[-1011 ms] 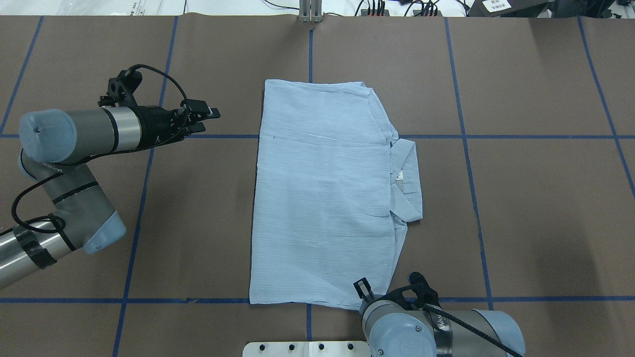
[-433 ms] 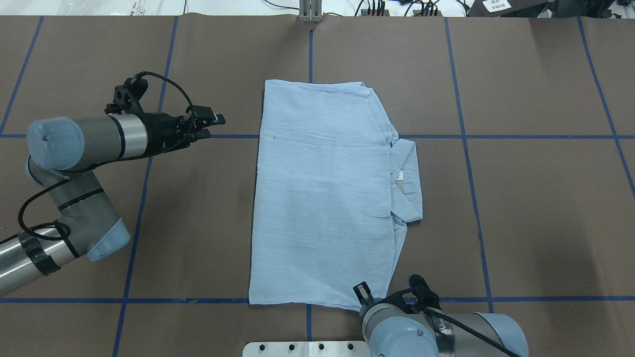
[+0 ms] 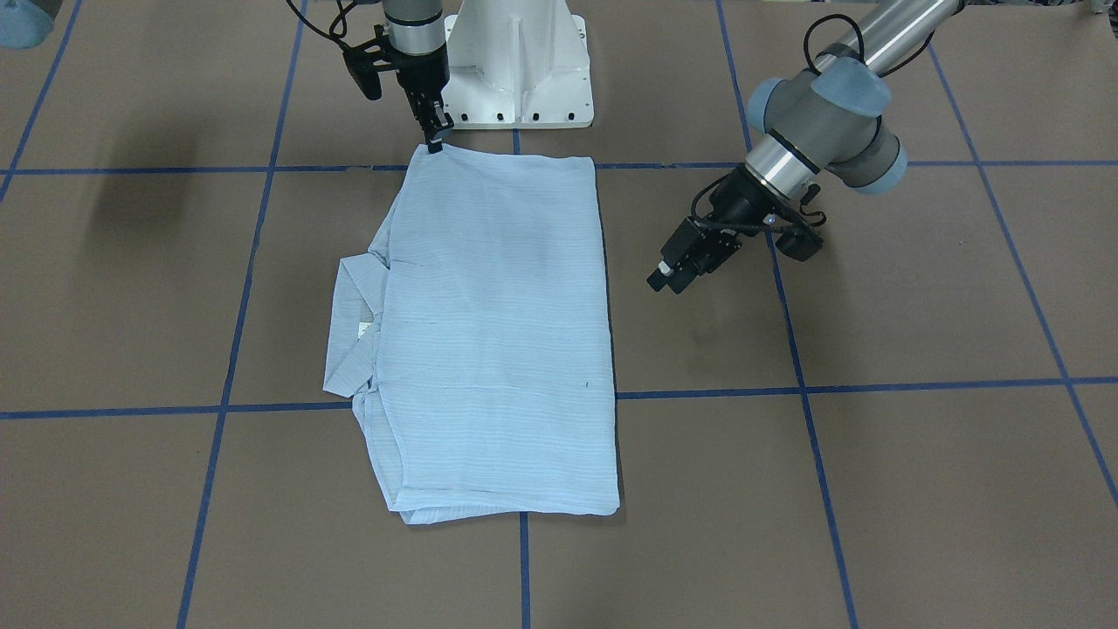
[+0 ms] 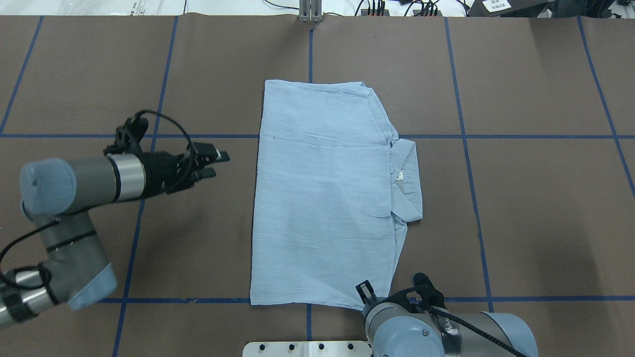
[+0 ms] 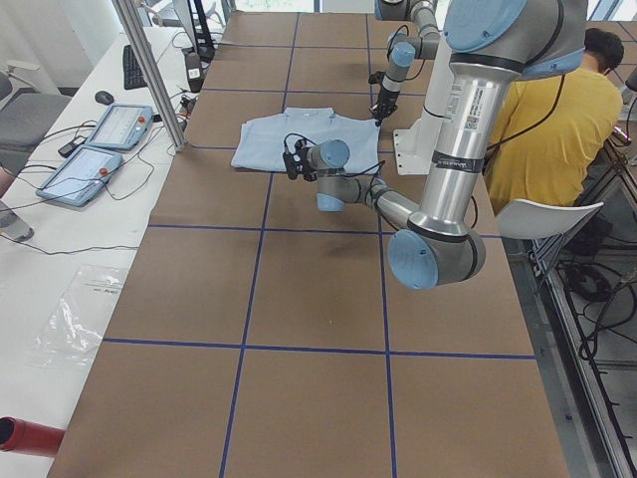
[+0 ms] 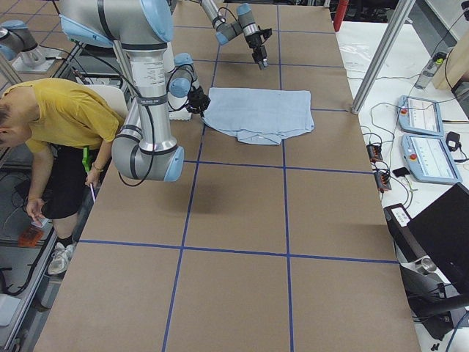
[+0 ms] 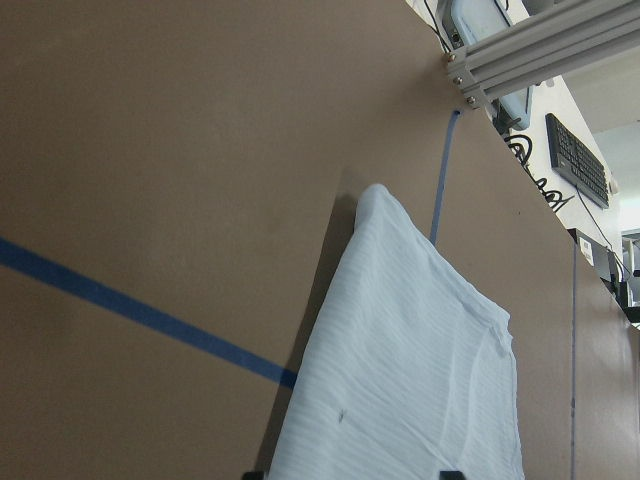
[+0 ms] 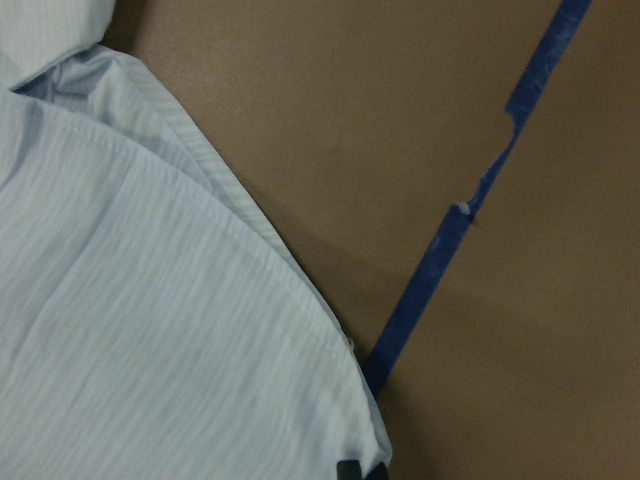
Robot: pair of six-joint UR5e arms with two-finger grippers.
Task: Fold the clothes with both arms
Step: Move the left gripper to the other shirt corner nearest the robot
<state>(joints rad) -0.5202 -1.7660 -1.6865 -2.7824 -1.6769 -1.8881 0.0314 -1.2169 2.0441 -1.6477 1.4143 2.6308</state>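
Right hand (image 3: pixel 434 138) points straight down at the shirt (image 4: pixel 322 198) corner nearest the robot's white base (image 3: pixel 520 61), its fingers drawn together on that corner, which the wrist view shows ending right at the dark fingertips. Left hand (image 4: pixel 216 164) hovers above the bare tabletop (image 4: pixel 521 198), near the shirt's left edge but not touching it, fingers apart and aimed toward the cloth. The light blue shirt lies flat in the middle of the tabletop, folded into a rough rectangle, with its collar (image 4: pixel 409 188) and white neck label (image 4: pixel 401 174) sticking out on the robot's right side. Blue tape lines (image 4: pixel 466 136) cross the brown surface in a grid.
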